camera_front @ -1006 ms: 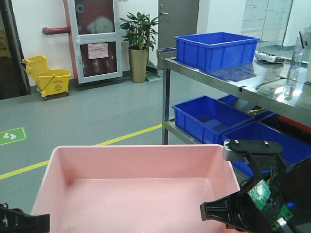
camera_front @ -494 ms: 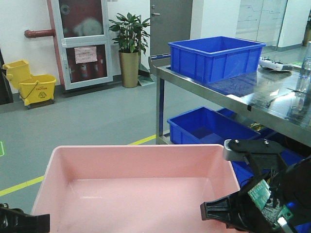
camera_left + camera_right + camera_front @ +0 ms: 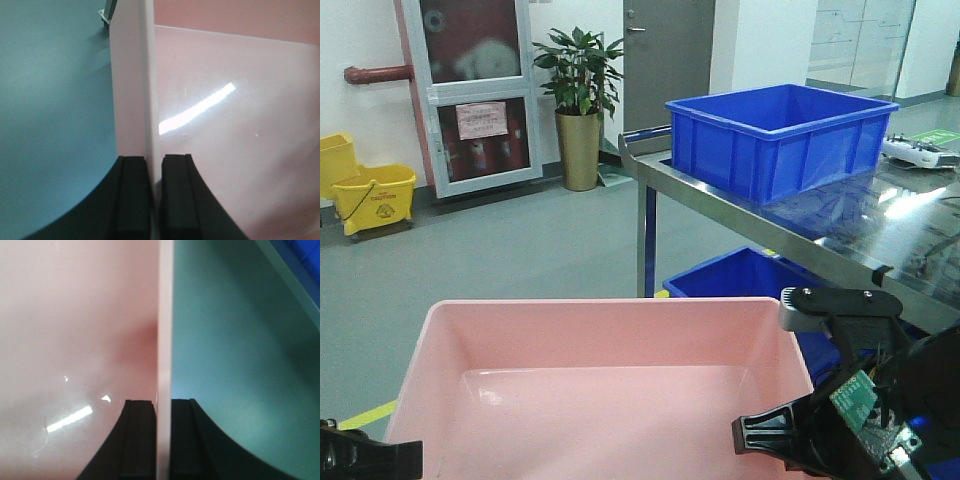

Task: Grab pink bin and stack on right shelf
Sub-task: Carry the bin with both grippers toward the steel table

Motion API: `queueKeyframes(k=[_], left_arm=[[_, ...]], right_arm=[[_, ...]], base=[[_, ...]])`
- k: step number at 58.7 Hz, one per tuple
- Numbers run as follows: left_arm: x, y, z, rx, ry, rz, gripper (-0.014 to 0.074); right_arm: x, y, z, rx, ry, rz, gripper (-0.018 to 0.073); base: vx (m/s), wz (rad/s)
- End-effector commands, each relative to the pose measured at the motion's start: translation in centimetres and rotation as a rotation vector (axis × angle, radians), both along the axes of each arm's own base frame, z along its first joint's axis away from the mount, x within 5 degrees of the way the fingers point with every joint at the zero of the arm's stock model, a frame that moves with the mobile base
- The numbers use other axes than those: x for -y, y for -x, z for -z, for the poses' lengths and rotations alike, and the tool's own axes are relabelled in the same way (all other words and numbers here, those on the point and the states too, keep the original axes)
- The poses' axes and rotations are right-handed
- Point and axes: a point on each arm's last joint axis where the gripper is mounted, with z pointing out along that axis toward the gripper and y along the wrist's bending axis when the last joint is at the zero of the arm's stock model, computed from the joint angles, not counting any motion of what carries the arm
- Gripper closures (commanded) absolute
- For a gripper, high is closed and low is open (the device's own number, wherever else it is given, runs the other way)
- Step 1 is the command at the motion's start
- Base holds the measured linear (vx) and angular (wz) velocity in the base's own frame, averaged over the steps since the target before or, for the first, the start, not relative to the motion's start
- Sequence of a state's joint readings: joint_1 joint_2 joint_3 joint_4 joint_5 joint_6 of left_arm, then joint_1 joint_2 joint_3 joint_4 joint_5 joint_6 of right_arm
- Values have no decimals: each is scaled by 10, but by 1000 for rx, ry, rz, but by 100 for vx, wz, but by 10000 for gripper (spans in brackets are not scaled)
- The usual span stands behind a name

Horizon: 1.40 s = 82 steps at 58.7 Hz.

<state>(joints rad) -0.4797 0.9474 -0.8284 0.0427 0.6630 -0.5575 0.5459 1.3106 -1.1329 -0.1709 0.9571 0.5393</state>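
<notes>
Front view: the pink bin fills the lower middle of the frame, open side up and empty, with its long walls running across my view. It is carried between the two arms above the grey floor, not on any surface that I can see. The left gripper is pinched narrow on the bin's left wall. In the left wrist view one black finger sits on the outer side over the floor and the other on the glossy inner side, with the rim squeezed between them. The right gripper is the same on the opposite wall, one finger inside the tub and one outside, jaws nearly closed on the thin pink edge. A strip of ceiling light reflects off the tub's bottom in both wrist views. The right shelf stands ahead and to my right, and its dark shiny top is higher than the bin's rim. A blue crate sits on that top near the far corner, and a white device lies to the right of it. Another blue crate rests on a lower tier, just beyond the bin's far right corner. Well back along the wall are a potted plant and a yellow mop bucket.
</notes>
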Motion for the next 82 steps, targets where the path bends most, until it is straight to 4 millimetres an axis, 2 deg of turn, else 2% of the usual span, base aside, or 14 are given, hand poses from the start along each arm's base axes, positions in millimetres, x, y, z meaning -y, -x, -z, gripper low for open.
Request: queueKeyframes(k=[1, 29, 82], left_arm=[[-1, -2, -19, 128, 21, 6, 482], [-1, -2, -19, 127, 21, 6, 482], [-1, -2, -19, 127, 21, 6, 482]], right_arm=[[8, -2, -18, 110, 41, -7, 548], [8, -2, -18, 113, 40, -8, 548], [8, -2, -18, 113, 40, -8, 548]], base=[[43, -6], [41, -29], [28, -57]])
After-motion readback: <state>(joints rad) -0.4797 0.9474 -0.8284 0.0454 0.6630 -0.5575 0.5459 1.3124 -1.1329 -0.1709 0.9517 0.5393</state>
